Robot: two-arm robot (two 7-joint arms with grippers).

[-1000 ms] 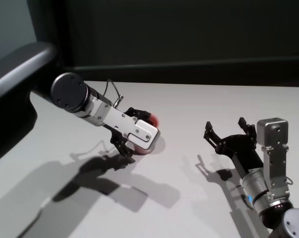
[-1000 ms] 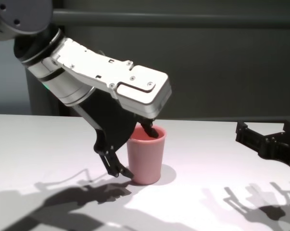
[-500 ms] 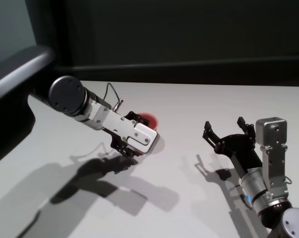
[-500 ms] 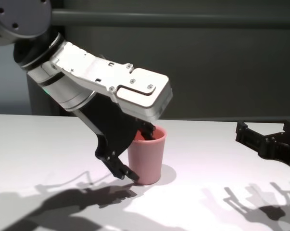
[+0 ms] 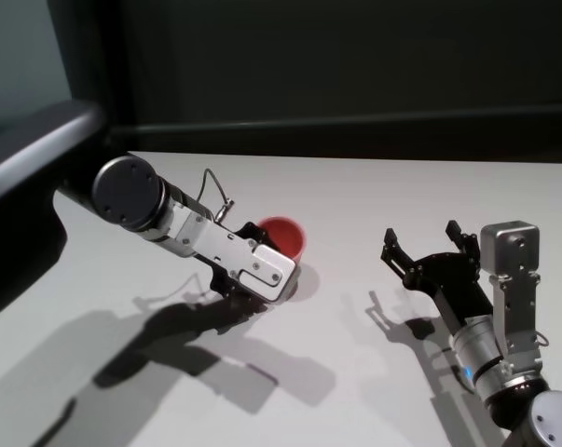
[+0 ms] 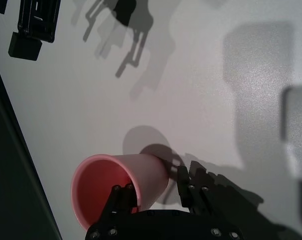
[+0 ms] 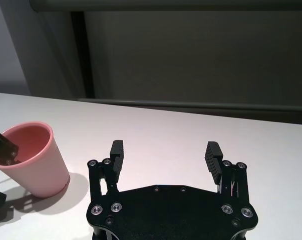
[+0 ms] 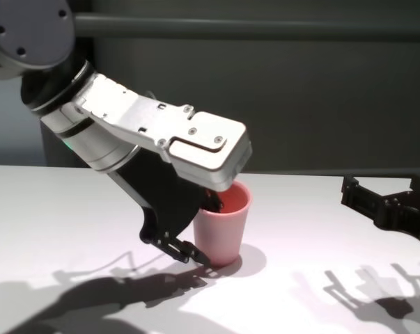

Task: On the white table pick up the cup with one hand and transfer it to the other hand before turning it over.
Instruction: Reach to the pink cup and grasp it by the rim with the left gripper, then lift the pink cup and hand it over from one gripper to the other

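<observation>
While my left claw works at the cup, here is how things stand around me.

Cup: the pink cup (image 8: 225, 223) stands on the white table (image 5: 374, 196), tilted, its rim leaning toward me and its base edge on the surface.
Left claw: my left claw (image 8: 204, 229) straddles the cup's wall, one finger (image 6: 121, 197) inside the mouth and the other outside near the side; it is closing but does not yet pinch the wall.
Left arm: its white-grey wrist casing (image 8: 175, 136) hangs over the cup's near side and hides part of the rim in the chest view.
Right claw: my right claw (image 7: 165, 157) hovers low over the table, well apart from the cup on my right, fingers spread wide with nothing between them, pointing toward the far edge.
In the way: nothing lies on the table between the cup and my right claw, only shadows.
Edges: the table's far edge runs along a dark wall (image 5: 355, 65) behind the cup, with bare surface between them.
Open room: bare white surface lies all round the cup.
</observation>
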